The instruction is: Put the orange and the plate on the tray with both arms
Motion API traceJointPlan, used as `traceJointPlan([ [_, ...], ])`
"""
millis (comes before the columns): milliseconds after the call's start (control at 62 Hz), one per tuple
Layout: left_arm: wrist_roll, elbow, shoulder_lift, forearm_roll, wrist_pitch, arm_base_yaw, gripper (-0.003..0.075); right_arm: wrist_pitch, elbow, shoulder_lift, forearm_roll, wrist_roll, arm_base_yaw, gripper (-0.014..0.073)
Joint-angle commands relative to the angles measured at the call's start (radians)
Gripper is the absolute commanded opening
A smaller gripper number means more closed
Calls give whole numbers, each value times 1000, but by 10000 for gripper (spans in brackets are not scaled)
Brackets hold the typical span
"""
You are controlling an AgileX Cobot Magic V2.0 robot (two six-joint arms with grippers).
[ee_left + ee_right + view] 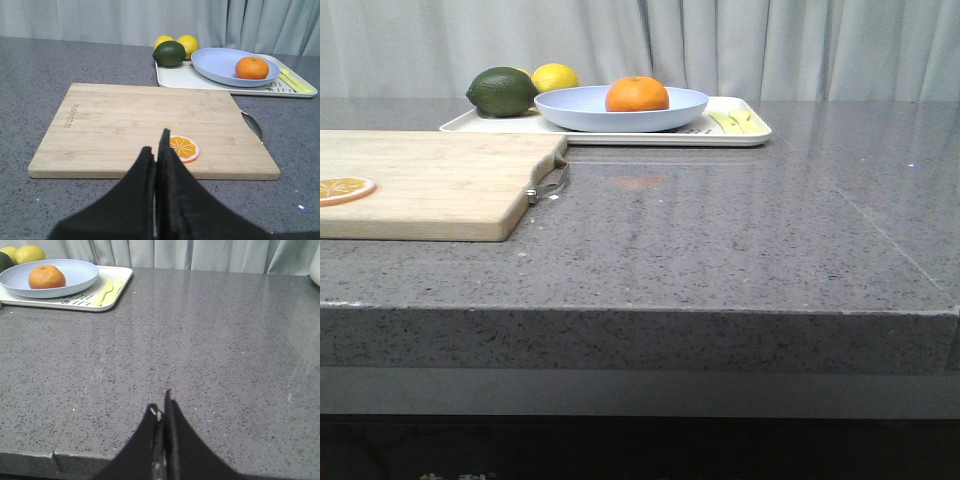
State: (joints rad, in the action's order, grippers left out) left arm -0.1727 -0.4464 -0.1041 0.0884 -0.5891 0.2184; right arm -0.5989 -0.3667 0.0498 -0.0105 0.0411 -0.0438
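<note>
The orange (637, 94) lies in the pale blue plate (580, 105), and the plate rests on the white tray (745, 134) at the back of the table. They also show in the left wrist view, orange (251, 68), plate (215, 64), tray (180, 78), and in the right wrist view, orange (46, 277), plate (80, 272), tray (120, 277). My left gripper (156, 145) is shut and empty, well above the table, pointing toward the near edge of the cutting board. My right gripper (164, 404) is shut and empty over bare counter near the front edge. Neither gripper shows in the front view.
A wooden cutting board (430, 185) with a metal handle (550, 185) lies at the left, with a dried orange slice (183, 148) on it. A green fruit (502, 91) and a yellow lemon (555, 77) sit on the tray's left end. Pale yellow cutlery (738, 121) lies at its right end.
</note>
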Motion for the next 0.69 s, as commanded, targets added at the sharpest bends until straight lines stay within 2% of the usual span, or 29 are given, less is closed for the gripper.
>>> traceJointPlan([
  [0, -7, -24, -12, -4, 81, -2, -18, 88, -20, 10, -9, -9, 4, -111],
  [435, -7, -12, -7, -6, 106, -2, -18, 88, -20, 10, -9, -9, 4, -111],
  [677, -7, 124, 109, -53, 221, -142, -18, 88, -20, 10, -9, -9, 4, -111],
])
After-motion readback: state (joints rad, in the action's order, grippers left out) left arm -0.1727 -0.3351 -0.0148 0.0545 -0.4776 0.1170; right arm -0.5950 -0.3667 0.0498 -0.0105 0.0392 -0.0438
